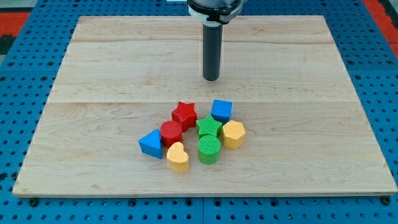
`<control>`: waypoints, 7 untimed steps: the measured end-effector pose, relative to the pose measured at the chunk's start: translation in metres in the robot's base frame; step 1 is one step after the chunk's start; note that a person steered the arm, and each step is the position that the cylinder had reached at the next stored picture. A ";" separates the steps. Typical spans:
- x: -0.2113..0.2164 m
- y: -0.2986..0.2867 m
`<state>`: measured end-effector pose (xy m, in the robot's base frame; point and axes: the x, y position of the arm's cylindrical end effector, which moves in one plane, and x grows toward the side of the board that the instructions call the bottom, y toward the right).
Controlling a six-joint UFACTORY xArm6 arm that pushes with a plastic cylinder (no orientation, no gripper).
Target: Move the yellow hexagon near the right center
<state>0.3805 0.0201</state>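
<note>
Pale wooden board (298, 74) on a blue perforated table (25, 68), with a strip of red at the view's top corners. Near the middle of the board, a little toward the view's top, a straight dark rod coming down from a black and white mount at the top edge; my tip (211, 79) resting on bare wood, well apart from all blocks and above them in the view. No jaws on this arm, only the rod, so nothing spread or pinching. Below the tip, toward the view's bottom, a tight cluster of eight blocks. At the cluster's right end the yellow hexagon (233, 134), touching or almost touching the green star (209, 127) on its left, and just below the blue cube (221, 111). Under the green star, the green cylinder (209, 150), close to the hexagon's lower left side. Left of the blue cube, the red star (184, 114); below that, the red cylinder (171, 133). At the cluster's left end the blue triangle (150, 144), just beside the red cylinder. At the bottom, between the blue triangle and the green cylinder, the yellow heart (178, 157). Yellow hexagon thus near the board's centre, slightly to the right, still far from the right edge.
</note>
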 end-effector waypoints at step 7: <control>0.019 0.110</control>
<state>0.3992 0.1304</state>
